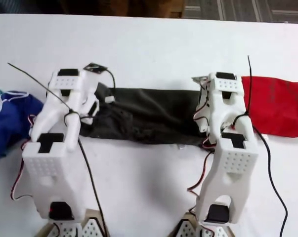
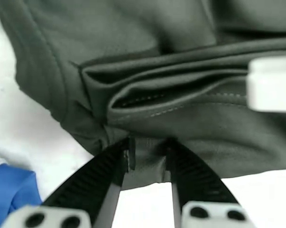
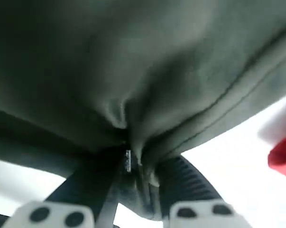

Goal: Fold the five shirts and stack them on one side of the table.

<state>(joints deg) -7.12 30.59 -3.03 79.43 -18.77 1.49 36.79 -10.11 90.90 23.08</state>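
A dark grey shirt (image 1: 149,114) lies stretched across the middle of the table between the two arms. My left gripper (image 2: 147,154) is open over its left end; the cloth (image 2: 180,95) bunches in pleats just beyond the black fingers (image 2: 102,171). My right gripper (image 3: 140,164) is shut on the right end, and the fabric (image 3: 133,71) hangs in a gathered bulge over it. In the high view the left arm (image 1: 64,106) and the right arm (image 1: 223,106) stand over the shirt's two ends.
A folded red shirt (image 1: 277,104) lies at the right edge of the table, close to the right arm. A crumpled blue shirt (image 1: 8,118) sits at the left edge, its corner (image 2: 10,190) near the left gripper. White table (image 1: 149,44) stretches behind.
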